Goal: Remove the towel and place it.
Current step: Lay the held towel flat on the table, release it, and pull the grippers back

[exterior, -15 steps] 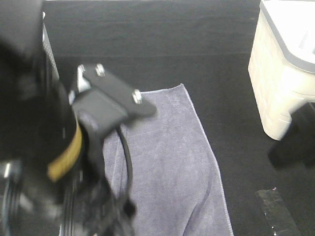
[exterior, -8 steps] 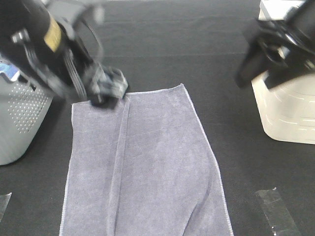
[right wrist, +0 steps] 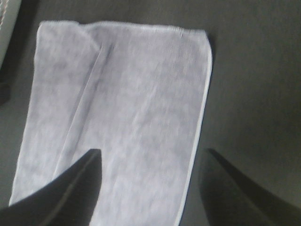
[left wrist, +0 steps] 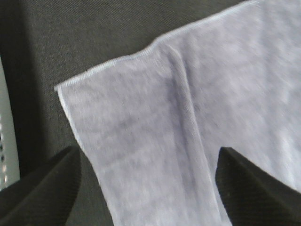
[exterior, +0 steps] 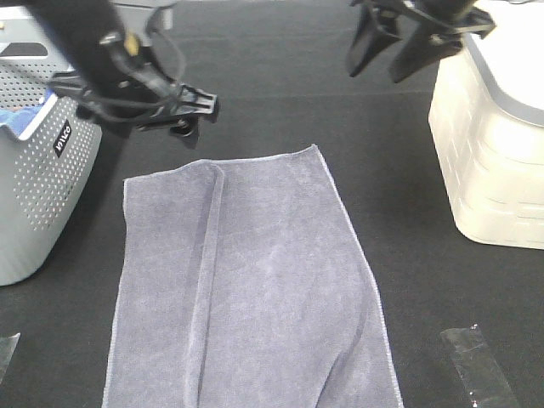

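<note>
The left jaws stand spread and empty; the right jaws likewise. Both hang raised off the bench (exterior: pixel 280 93), likely because the towel (exterior: pixel 272 280) is already laid: it lies flat below, its far edge just short of the left jaws, beside the basket (exterior: pixel 34 187).

The black table (exterior: pixel 340 93) carries the towel (exterior: pixel 263 289), a grey basket (exterior: pixel 38 195) and a white bin (exterior: pixel 484 153).

Only text — small black label (exterior: pixel 64 138) w/ white letters on grey basket (exterior: pixel 34 204) — too blurred to read.
</note>
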Available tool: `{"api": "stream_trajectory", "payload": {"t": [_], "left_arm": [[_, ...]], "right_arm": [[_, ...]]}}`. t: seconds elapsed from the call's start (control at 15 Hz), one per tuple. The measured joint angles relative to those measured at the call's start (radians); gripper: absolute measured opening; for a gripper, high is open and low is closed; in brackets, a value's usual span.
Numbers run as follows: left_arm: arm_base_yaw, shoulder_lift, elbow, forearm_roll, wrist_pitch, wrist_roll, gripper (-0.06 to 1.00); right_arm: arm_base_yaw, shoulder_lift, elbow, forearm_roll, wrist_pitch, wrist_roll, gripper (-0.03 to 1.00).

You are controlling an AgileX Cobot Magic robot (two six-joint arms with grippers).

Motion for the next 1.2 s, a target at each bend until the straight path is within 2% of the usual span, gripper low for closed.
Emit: {"api": "stream_trajectory", "payload": {"t": [0.33,0.47,0.6,0.73,1.0,1.2], "left_arm": [[0.032,0.268,-0.335,-0.024,0.301,0.004,0.75],[0.057,0.329,-0.392,-0.033,0.357,0.003,0.75],[0.098,0.354,-0.402,-0.065,0.37,-0.015,0.75],[0.152,0.362,-0.405,-0.139,0.373,-0.02,0.75],[0.172,0.376,-0.408,-0.151,0.302,-0.02,0.74],[0.172,0.424,-0.411,-0.133,0.296,-0.02,0.73]], "right_arm": [[0.0,0.171,-0.128,0.0,0.017,0.0,0.57],[0.0,0.186,-0.13,0.0,0.021,0.0,0.57],[0.0,0.186,-0.132,0.0,0.022,-0.001,0.57],[0.0,0.186,-0.133,0.0,0.024,-0.001,0.57],[0.0,0.186,-0.133,0.0,0.025,-0.001,0.57],[0.0,0.186,-0.133,0.0,0.025,-0.002,0.57]]}}
